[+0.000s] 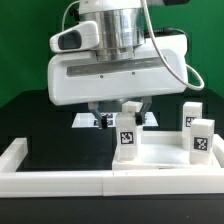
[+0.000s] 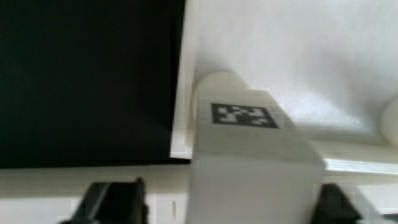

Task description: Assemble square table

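Gripper (image 2: 210,200) straddles one upright leg (image 2: 240,150), contact unclear; four legs counted; one square slab (image 1: 160,165) beneath.

No readable text, only black-and-white tags on legs (image 1: 127,139)

The black table (image 1: 60,135) carries the white border wall (image 1: 30,165), the square slab (image 1: 165,160) and the marker board (image 1: 85,121).
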